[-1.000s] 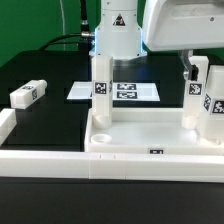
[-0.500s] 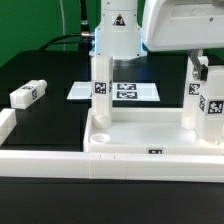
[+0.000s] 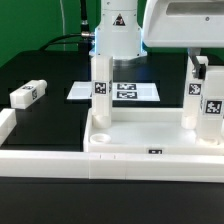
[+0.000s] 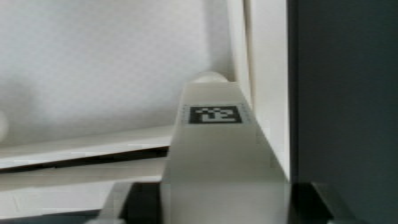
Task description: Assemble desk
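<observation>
- Wrist view: claw (image 4: 219, 205) partly closed on the held leg block (image 4: 217, 150), which is upright, with a finger against each flank.
- Exterior view: tabletop (image 3: 150, 140) along the near bench edge, with three legs upright in it: left leg (image 3: 100, 85) at the exterior view's left end, right pair (image 3: 192, 95) at the other end.
- Probably one of that pair in the grip; seating unclear.
- Still to fit: fourth leg (image 3: 28, 93), loose near the bench edge on the exterior view's left.
- Marker board (image 3: 125, 91) behind the tabletop; low border wall (image 3: 8, 125) near the loose leg, perhaps in the way.
</observation>
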Robot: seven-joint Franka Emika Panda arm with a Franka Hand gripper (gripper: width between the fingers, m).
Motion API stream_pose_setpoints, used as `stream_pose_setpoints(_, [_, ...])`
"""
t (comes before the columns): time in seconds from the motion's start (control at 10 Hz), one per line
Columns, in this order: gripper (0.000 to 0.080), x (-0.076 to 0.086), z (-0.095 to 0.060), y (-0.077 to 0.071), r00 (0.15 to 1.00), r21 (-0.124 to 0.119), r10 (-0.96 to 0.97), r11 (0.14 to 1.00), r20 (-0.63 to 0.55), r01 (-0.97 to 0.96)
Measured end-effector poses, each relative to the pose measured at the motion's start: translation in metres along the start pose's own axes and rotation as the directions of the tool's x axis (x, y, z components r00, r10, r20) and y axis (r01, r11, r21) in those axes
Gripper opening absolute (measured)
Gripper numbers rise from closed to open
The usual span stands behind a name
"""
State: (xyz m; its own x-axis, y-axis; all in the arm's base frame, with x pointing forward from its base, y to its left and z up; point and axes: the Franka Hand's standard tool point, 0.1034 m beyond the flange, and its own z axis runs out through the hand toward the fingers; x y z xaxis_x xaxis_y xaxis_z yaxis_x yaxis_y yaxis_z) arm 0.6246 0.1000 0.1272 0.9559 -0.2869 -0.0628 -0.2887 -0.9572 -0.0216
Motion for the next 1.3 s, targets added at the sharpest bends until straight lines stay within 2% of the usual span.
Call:
stream_pose_setpoints(0.2, [0.0290, 0.0008, 0.0003, 0.0022, 0.983, 0.015, 0.183, 0.983, 0.005, -0.183])
stream_pose_setpoints(0.5, [0.0290, 0.0008, 0.0006, 0.0024, 0.893, 0.015, 0.451, 0.893, 0.009, -0.451])
stream_pose_setpoints(0.7, [0.0290, 0.0019, 0.0020, 0.0029, 0.770, 0.025, 0.637, 0.770, 0.010, -0.637])
stream_pose_setpoints(0.9, [0.0290, 0.0015, 0.0029, 0.0023, 0.650, 0.026, 0.760, 0.649, 0.016, -0.760])
stream_pose_setpoints(1.0, [0.0290, 0.0011, 0.0031, 0.0015, 0.625, 0.025, 0.781, 0.624, 0.016, -0.781])
stream_pose_setpoints(1.2, [0.0296, 0.0012, 0.0033, 0.0018, 0.653, 0.025, 0.757, 0.652, 0.015, -0.757])
stream_pose_setpoints(1.3, [0.0486, 0.0010, 0.0038, 0.0020, 0.657, 0.022, 0.754, 0.657, 0.014, -0.754])
